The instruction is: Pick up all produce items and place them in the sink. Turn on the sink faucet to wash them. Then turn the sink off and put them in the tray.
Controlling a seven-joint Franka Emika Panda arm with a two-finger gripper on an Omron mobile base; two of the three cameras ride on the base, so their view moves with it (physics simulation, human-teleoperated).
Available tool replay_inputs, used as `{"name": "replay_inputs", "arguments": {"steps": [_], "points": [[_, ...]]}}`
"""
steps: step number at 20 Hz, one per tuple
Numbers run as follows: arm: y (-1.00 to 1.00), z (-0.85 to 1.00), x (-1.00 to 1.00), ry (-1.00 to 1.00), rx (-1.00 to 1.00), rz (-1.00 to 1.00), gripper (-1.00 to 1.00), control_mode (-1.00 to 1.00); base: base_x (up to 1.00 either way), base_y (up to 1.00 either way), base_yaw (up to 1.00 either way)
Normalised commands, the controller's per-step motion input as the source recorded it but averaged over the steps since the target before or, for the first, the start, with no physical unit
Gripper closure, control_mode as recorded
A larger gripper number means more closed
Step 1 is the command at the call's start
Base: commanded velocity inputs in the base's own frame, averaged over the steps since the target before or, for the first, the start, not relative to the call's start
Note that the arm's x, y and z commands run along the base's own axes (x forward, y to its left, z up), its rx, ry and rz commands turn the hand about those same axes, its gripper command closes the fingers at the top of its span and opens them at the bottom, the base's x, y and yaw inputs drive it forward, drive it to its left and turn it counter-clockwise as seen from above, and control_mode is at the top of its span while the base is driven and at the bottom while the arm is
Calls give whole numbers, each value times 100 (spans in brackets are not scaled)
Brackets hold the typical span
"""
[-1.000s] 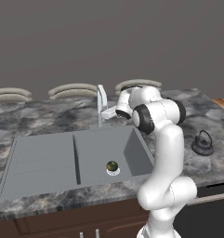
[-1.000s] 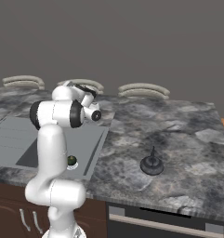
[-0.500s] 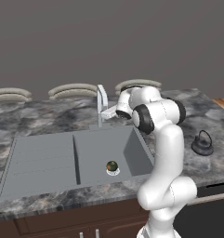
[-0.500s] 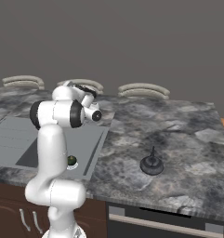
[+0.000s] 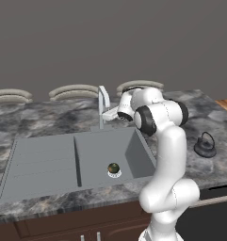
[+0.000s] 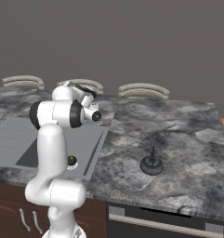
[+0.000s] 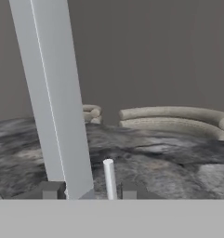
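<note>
Tool [image 7: 89, 190] nearer, faucet post [image 7: 53, 102] just ahead.

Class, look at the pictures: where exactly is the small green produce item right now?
In the left base view, the produce item rests on the round white drain in the sink basin, below the faucet.

Sink [image 5: 49, 160] matte grey, white drain [image 5: 114, 174]. Produce [image 5: 113, 168] dark green, reddish patch. Faucet [image 5: 103, 106] silver-grey. Counter [image 6: 169, 139] mottled grey-black marble. Kettle [image 5: 205, 145] black. Wall [image 5: 110, 42] plain grey-brown.
</note>
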Motion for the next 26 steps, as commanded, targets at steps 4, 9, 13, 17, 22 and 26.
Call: {"name": "replay_inputs", "arguments": {"steps": [4, 9, 13, 17, 22, 26], "points": [[-18, 0, 1, 0, 5, 0, 100, -100, 0, 0, 0], [-17, 0, 3, 0, 5, 2, 100, -100, 0, 0, 0], [-26, 0, 0, 0, 6, 2, 100, -100, 0, 0, 0], [-4, 0, 0, 0, 1, 1, 100, -100, 0, 0, 0], [0, 0, 0, 0, 0, 0, 100, -100, 0, 0, 0], [0, 0, 0, 0, 0, 0, 100, -100, 0, 0, 0]]}}
